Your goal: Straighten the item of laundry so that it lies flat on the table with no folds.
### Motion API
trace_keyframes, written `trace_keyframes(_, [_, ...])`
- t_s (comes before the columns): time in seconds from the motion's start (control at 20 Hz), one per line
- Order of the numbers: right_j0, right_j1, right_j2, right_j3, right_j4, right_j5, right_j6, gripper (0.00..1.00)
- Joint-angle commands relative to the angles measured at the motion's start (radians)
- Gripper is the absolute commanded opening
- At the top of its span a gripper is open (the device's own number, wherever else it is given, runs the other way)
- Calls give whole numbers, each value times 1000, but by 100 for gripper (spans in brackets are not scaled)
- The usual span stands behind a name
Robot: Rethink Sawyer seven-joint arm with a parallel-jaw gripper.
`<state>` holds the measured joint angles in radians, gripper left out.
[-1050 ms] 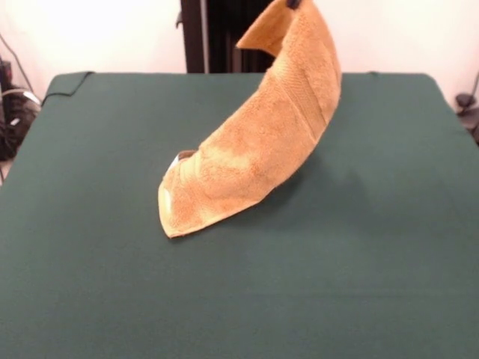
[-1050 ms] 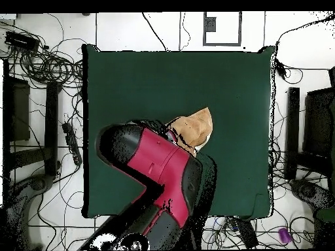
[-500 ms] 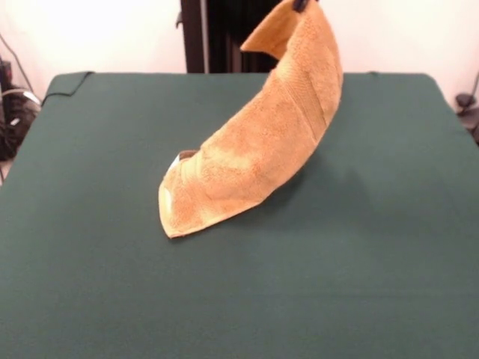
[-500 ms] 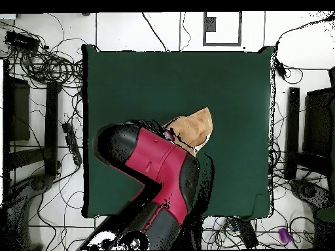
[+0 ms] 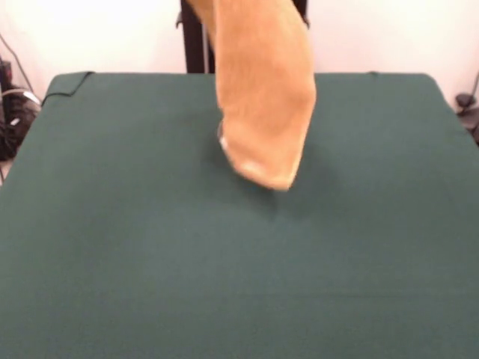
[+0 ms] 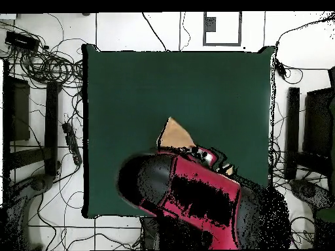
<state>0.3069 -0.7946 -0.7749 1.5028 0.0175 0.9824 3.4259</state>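
1. Hanging in a folded, narrow drape, the towel [image 5: 263,97] runs out of the front view's top edge, where whatever holds it is cut off; its lower tip looks clear of, or at most brushing, the table [image 5: 112,262]; you cannot settle which from here.
2. Expect it to handle as light, limp terry; it will sag and double over wherever it is unsupported, and its pile should drag rather than slide on the green cloth; nothing about it is fragile.
3. Judge the hold as a single pinch at the top, since the cloth falls in one column; the jaws are closed on the cloth, though the front view crops them.
4. For flattening, a corner or the end of a border band is the better place to grip, so the rest trails open below the jaws instead of bunching.
5. From overhead only a tan wedge of towel [image 6: 174,136] pokes out beyond the arm, near the table's middle.
6. Beyond the table lie cables and floor.
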Motion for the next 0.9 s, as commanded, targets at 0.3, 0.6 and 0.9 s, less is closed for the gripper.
trace_keyframes(0.3, [-258, -390, 371, 243, -171, -59, -1170, 0])
trace_keyframes(0.6, [-310, -386, 398, 246, -170, -119, -1239, 0])
trace_keyframes(0.9, [-408, -389, 460, 274, -154, -160, -1421, 0])
